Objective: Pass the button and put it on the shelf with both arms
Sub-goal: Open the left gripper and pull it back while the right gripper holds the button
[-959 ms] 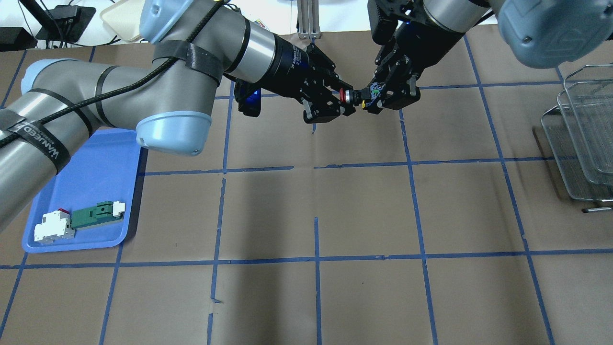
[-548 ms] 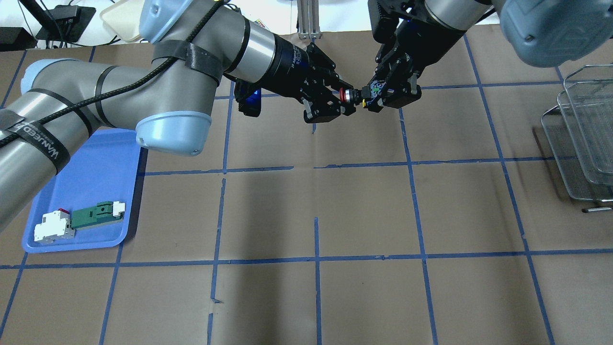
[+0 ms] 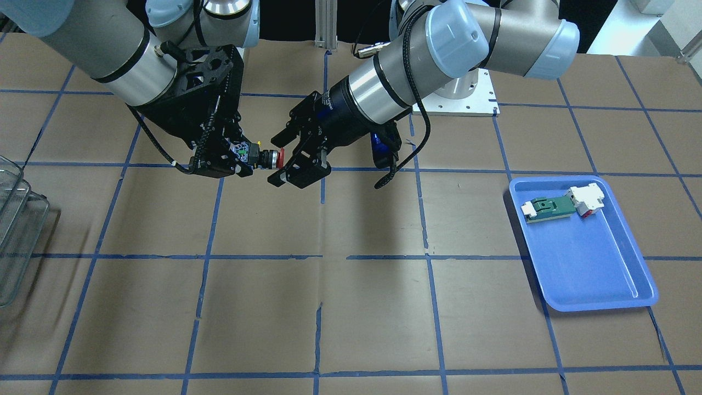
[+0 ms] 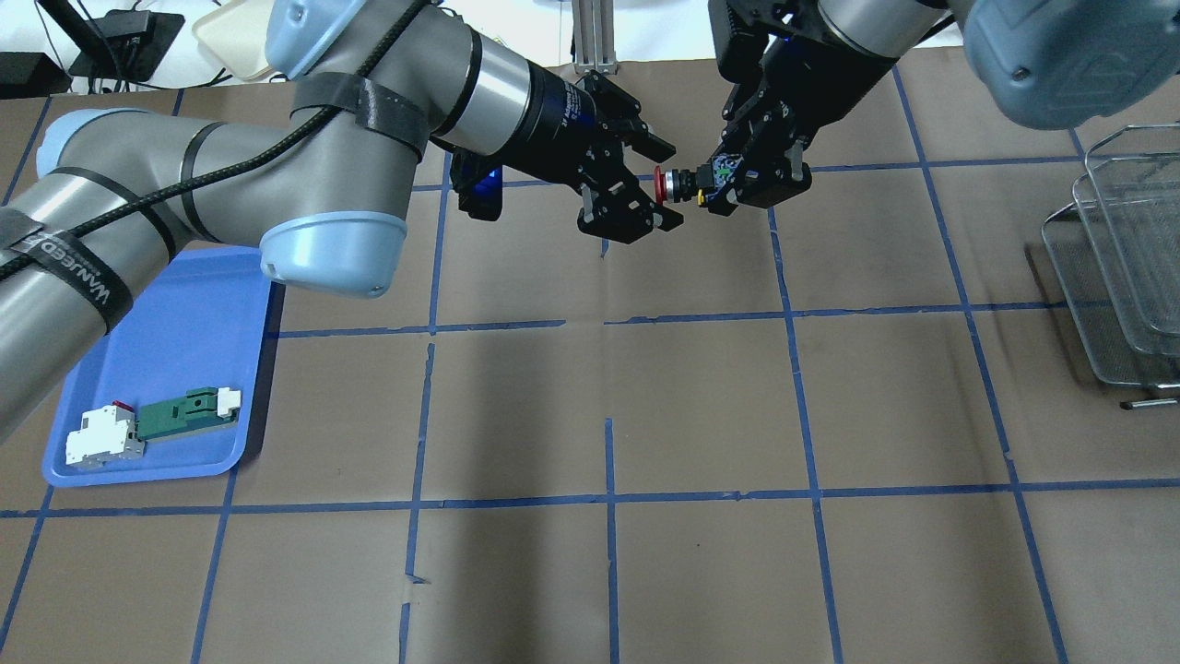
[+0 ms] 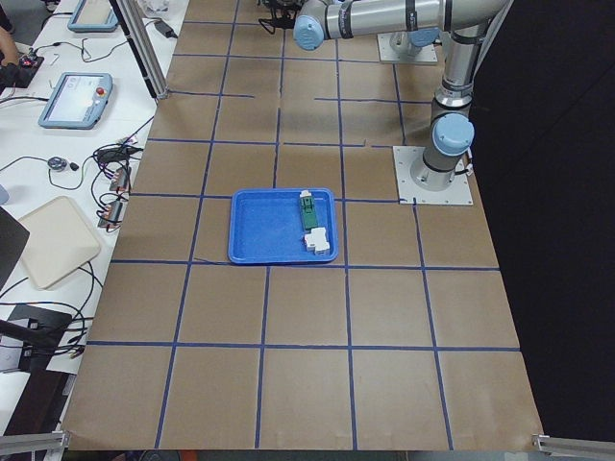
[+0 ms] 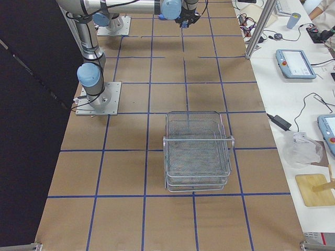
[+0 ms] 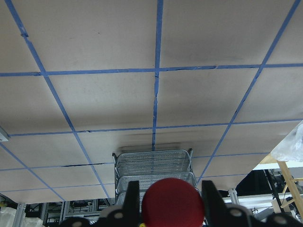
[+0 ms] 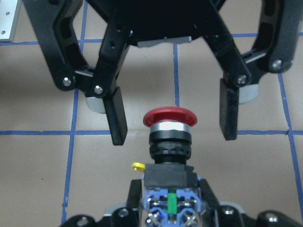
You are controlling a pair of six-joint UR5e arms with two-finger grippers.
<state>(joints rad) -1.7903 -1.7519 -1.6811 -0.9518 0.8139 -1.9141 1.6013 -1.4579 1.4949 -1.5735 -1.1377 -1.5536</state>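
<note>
Strap (image 4: 72, 267) reading WANEED, button (image 4: 679, 183) in right claw (image 4: 713, 190), left claw (image 4: 667, 183) spread

Left tool (image 4: 666, 183) flanking the button (image 4: 682, 183) cap

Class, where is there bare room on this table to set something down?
Free: the brown paper between the blue tray and the shelf, and the tray's end beyond its parts. Crowded: the left gripper and right gripper around the button.
</note>
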